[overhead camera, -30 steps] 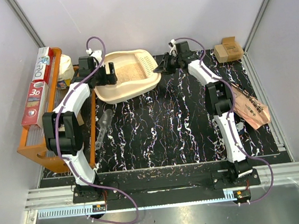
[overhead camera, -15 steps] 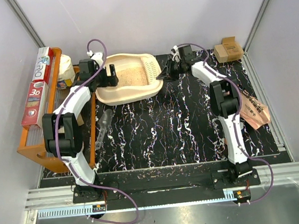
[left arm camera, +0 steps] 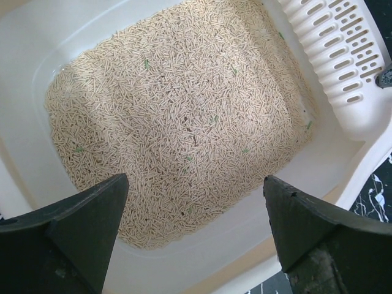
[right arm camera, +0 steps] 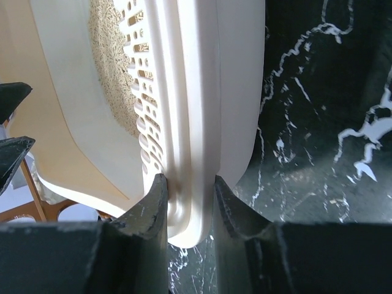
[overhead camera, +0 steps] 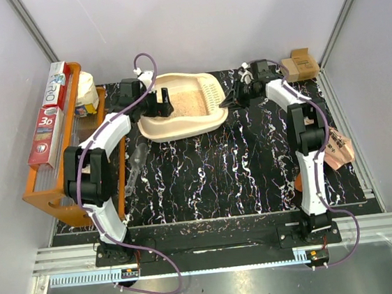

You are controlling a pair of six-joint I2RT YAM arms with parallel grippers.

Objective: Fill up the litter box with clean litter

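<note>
litter box [overhead camera: 180, 125] flat on the desk [overhead camera: 219, 165]; clean litter [left arm camera: 184, 116] spread over the box floor, beside its slotted grille [left arm camera: 343, 55]; right pincer [right arm camera: 188, 180] pinching the box rim at the grille end; left pincer [left arm camera: 195, 180] spread wide over the box's opposite end, holding nothing; risk: one-end rim pinch, so a pull or lift could twist the box, slip the rim and spill granules; carton [overhead camera: 48, 124] left of the box reads "3b", rest blurred; bag [overhead camera: 335, 152] right of the box, print unreadable
</note>
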